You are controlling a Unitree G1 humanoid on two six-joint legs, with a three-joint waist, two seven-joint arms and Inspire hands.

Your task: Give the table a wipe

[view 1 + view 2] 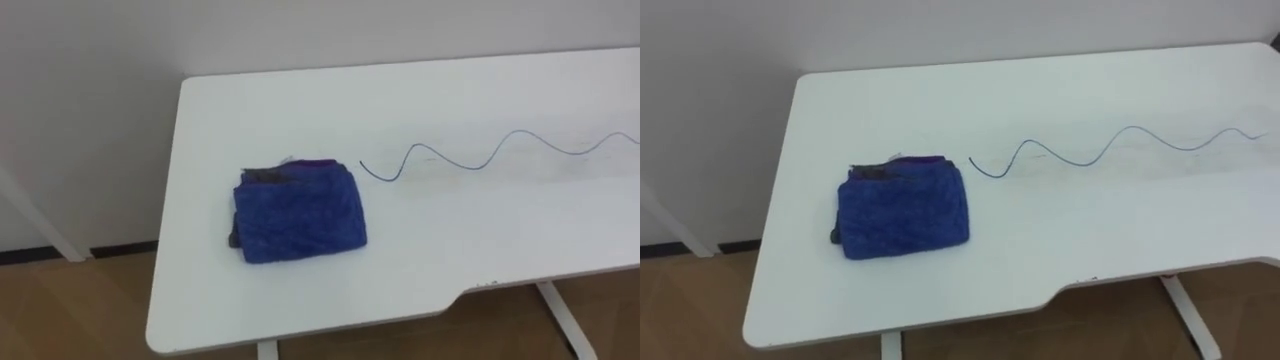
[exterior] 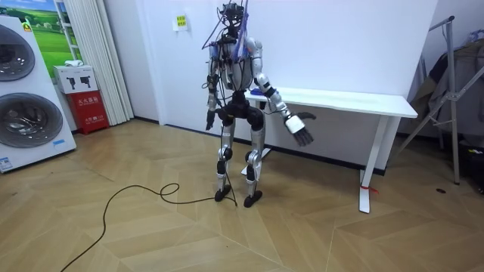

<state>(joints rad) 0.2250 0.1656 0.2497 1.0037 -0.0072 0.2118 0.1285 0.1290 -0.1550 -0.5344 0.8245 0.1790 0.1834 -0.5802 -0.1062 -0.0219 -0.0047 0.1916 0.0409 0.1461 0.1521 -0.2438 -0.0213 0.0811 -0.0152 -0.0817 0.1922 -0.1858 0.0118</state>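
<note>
pale wood floor [image 2: 151,234] and a plain white wall surround a long white table [image 1: 300,90] set against that wall. in the room view the robot stands upright at the front edge of the table, by its left end, facing it. its right hand [image 2: 302,134] is held out to the room view's right, in front of the table and below the top, with fingers loose and apart and nothing in them. its left hand [image 2: 209,121] hangs by its hip; i cannot tell how its fingers are set.

a folded blue cloth [image 1: 300,215] lies flat on the table near the left edge, closer to the front edge than the back, with a darker layer peeking out along its far side. no hand touches it. a thin dark wavy line [image 1: 472,167] is drawn on the top, starting just beside the cloth's back right corner and running toward the right edge. two washing machines [image 2: 23,121] and a red box [image 2: 89,106] stand at the room view's left.
</note>
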